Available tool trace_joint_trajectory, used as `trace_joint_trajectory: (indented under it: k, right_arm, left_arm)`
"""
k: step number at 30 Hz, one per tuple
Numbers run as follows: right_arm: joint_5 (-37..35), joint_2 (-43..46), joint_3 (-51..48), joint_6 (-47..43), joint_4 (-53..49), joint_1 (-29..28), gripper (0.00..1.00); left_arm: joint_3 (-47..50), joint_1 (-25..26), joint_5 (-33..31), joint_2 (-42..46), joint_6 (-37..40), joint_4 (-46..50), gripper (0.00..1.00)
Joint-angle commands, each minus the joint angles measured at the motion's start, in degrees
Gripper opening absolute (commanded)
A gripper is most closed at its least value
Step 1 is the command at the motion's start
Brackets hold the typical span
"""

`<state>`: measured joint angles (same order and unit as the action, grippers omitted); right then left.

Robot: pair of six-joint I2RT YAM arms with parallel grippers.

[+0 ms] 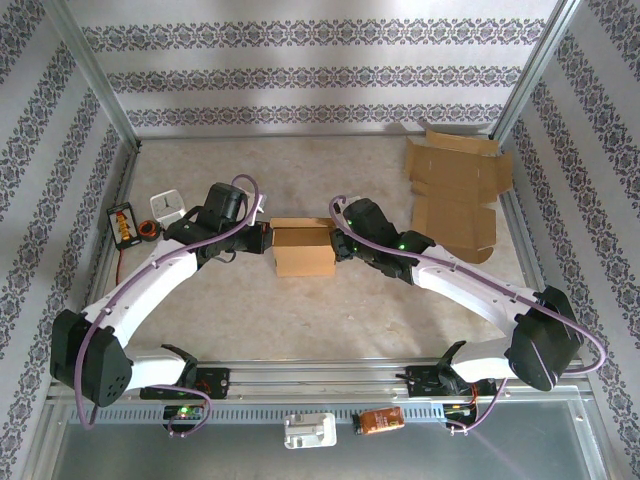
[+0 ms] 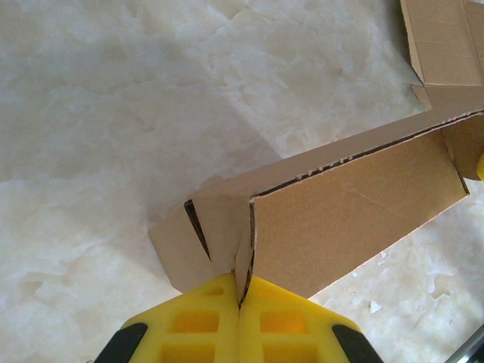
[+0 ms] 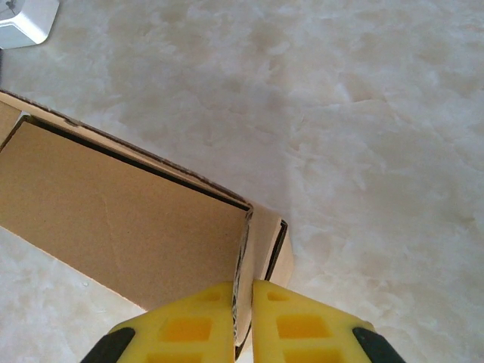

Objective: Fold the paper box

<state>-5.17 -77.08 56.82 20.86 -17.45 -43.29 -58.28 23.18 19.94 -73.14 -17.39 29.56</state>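
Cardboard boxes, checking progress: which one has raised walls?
The centre box, walls up, pinched by the left tool and right tool. The other cardboard lies flat at the far right.

Bright, even light; the paper box [image 2: 340, 204] casts a soft, faint shadow.

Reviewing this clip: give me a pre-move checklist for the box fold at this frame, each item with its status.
1. Left gripper clamped on an end wall of the paper box: ok.
2. Right gripper clamped on the opposite end wall: ok.
3. Box centred between both arms: ok.
4. Spare flat cardboard lies apart from the box: ok.
5. Box fully folded shut: no.
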Motion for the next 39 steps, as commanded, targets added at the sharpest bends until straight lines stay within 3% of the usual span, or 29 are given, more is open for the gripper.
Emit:
trace_joint_trajectory:
  k: [1,24,33,39]
  right_arm:
    - [1.8,-1.9,-2.5,0.3,-4.9,-0.9,0.12]
    - [1.6,-3.1,-2.0,-0.3,-5.0,-1.3,0.13]
    - [1.6,-2.6,-2.2,-0.3,-5.0,-1.4,0.13]
    - [1.6,-2.7,-2.1,0.0,-5.0,-1.4,0.13]
  left_arm:
    - [1.6,0.7,3.5,-2.1,-1.4,3.3,0.0]
    - [0.7,0.4,9.5,-0.2,-5.6,-2.4,0.0]
    - [1.0,0.2,-0.5,-0.7,-1.8,6.5,0.0]
    - [3.6,0.3,1.2,-1.6,-3.5,5.6,0.0]
